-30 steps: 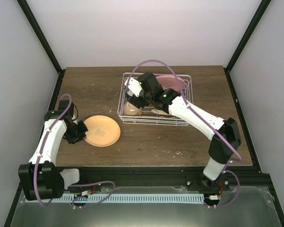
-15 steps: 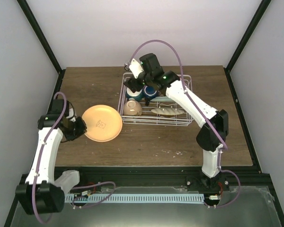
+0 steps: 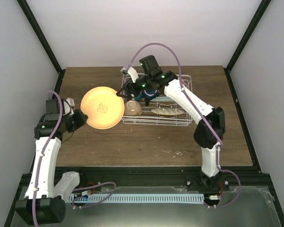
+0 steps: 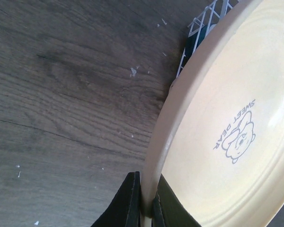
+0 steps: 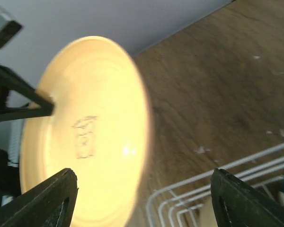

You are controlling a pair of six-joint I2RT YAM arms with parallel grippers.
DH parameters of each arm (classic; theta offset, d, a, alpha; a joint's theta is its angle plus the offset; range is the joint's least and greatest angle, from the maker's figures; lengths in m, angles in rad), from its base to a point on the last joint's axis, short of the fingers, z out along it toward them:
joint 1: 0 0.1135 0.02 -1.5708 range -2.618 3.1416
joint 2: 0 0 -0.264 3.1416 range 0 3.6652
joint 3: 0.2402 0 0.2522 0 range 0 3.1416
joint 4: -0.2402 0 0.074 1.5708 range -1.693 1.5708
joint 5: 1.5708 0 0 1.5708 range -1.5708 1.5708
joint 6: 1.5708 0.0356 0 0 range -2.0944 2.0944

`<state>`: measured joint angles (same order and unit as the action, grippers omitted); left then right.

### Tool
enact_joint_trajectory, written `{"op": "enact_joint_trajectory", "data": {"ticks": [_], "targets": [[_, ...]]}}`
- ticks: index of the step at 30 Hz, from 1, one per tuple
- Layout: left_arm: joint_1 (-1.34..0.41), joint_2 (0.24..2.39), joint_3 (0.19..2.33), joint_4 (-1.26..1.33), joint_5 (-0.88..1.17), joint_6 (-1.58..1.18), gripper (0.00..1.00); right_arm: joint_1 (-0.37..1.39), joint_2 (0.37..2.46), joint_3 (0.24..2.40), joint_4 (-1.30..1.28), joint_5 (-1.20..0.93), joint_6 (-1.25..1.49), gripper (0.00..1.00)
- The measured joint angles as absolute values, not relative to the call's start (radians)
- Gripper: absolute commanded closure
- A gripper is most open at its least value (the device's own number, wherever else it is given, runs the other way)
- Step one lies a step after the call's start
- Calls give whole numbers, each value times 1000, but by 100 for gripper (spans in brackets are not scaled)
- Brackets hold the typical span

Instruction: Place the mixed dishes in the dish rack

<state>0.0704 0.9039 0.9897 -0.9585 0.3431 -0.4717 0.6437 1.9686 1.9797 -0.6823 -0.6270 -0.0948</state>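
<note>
Near the left end of the white wire dish rack (image 3: pixel 180 125), over the wooden table's (image 3: pixel 180 142) left half: held a round tan-yellow glazed plate (image 3: pixel 102 107) aloft and tilted, near-left rim pinched in the left gripper's (image 3: pixel 80 119) shut fingers. Faced its opposite rim with the right gripper (image 3: pixel 124 91), fingers spread wide and empty, just beside the rack and likelier to take over.

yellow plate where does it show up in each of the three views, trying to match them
Top external: the yellow plate is left of centre, just left of the dish rack.
Left wrist: the yellow plate fills the right side, its rim pinched by the left gripper at the bottom edge.
Right wrist: the yellow plate is blurred and fills the left half.
Shared landmark: the dish rack's white wire, top right in the left wrist view and bottom right in the right wrist view.
</note>
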Motion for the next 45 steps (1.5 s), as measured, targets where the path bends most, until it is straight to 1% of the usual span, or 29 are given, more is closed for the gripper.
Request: {"op": "enact_joint_trajectory", "data": {"ticks": [7, 12, 17, 19, 20, 23, 24, 25, 28, 30, 31, 32, 33, 35, 36, 37, 40, 45], "targets": [[70, 908, 933, -859, 347, -471, 100, 645, 1953, 1823, -590, -792, -25, 22], [70, 908, 931, -780, 361, -472, 100, 657, 1959, 1808, -571, -819, -12, 21], [70, 911, 922, -717, 386, -476, 100, 672, 1969, 1808, -547, -841, -9, 27], [70, 911, 902, -685, 398, -484, 100, 677, 1976, 1808, -537, -852, -7, 34], [70, 912, 887, -667, 406, -491, 100, 679, 1980, 1808, -530, -860, -6, 41], [73, 916, 854, -637, 421, -505, 100, 689, 2001, 1819, -522, -868, -4, 68], [75, 919, 850, -632, 425, -508, 100, 690, 2011, 1827, -521, -867, -2, 74], [76, 922, 849, -627, 428, -509, 100, 689, 2022, 1836, -521, -865, 0, 79], [78, 926, 849, -613, 427, -494, 100, 681, 2048, 1853, -532, -845, 38, 90], [78, 927, 849, -611, 425, -482, 93, 678, 2050, 1854, -538, -836, 59, 96], [76, 929, 847, -610, 425, -476, 87, 678, 2050, 1860, -543, -828, 59, 98], [76, 931, 847, -605, 425, -471, 77, 680, 2049, 1865, -550, -818, 56, 99], [76, 933, 847, -598, 425, -474, 65, 680, 2048, 1868, -554, -806, 48, 99], [76, 944, 847, -585, 429, -490, 32, 686, 2036, 1869, -564, -777, 5, 99], [76, 949, 847, -577, 430, -491, 22, 693, 2028, 1869, -579, -758, -21, 99], [76, 953, 847, -569, 431, -496, 14, 699, 2017, 1869, -599, -737, -45, 99], [78, 958, 848, -565, 427, -501, 1, 706, 1980, 1869, -649, -672, -96, 99], [86, 988, 890, -564, 406, -493, 0, 691, 1888, 1869, -742, -528, -167, 99]]}}
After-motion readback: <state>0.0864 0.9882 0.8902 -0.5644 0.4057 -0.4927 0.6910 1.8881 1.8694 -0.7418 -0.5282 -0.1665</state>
